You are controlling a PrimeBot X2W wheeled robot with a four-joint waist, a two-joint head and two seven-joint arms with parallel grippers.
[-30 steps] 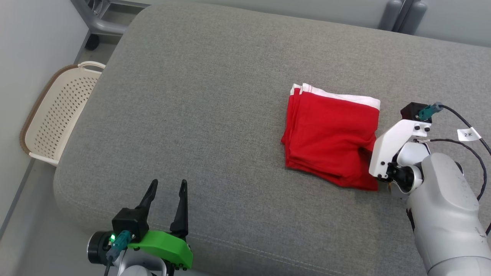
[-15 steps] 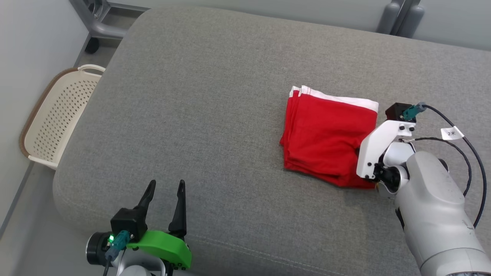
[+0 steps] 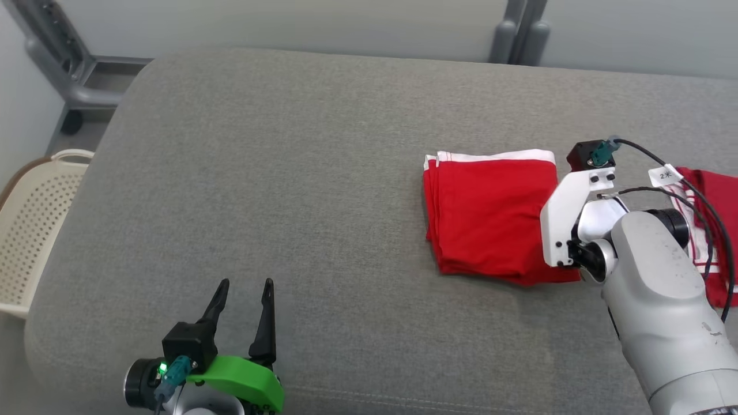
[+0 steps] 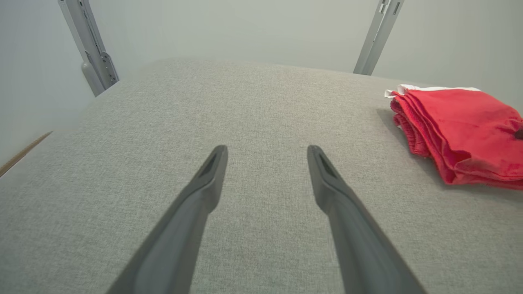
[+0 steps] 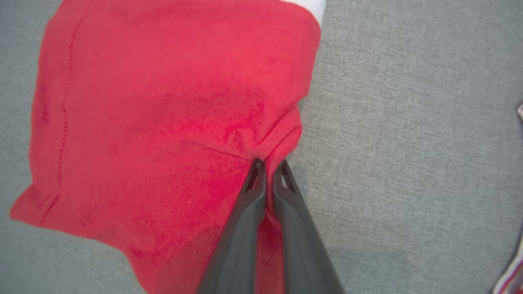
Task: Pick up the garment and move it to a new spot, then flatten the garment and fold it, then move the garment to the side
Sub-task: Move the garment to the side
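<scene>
The folded red garment (image 3: 490, 219) with a white band along its far edge lies on the grey cushion (image 3: 288, 173), right of centre. My right gripper (image 5: 269, 165) is shut on a pinch of its right-hand edge, with red cloth bunched at the fingertips. In the head view, the white right wrist (image 3: 568, 219) hides those fingers. My left gripper (image 3: 245, 285) hovers open over the cushion's near left part, far from the garment (image 4: 461, 126), with nothing between its fingers (image 4: 212, 171).
A second red cloth with white stripes (image 3: 712, 230) lies at the cushion's far right, behind my right arm's cables. A cream perforated basket (image 3: 29, 230) stands on the floor to the left. Grey metal posts (image 3: 519, 29) rise behind the cushion.
The head camera has swung right, bringing the second red cloth into view. The garment has slid a little rightward over the cushion and squared up, now pinched by my right gripper.
</scene>
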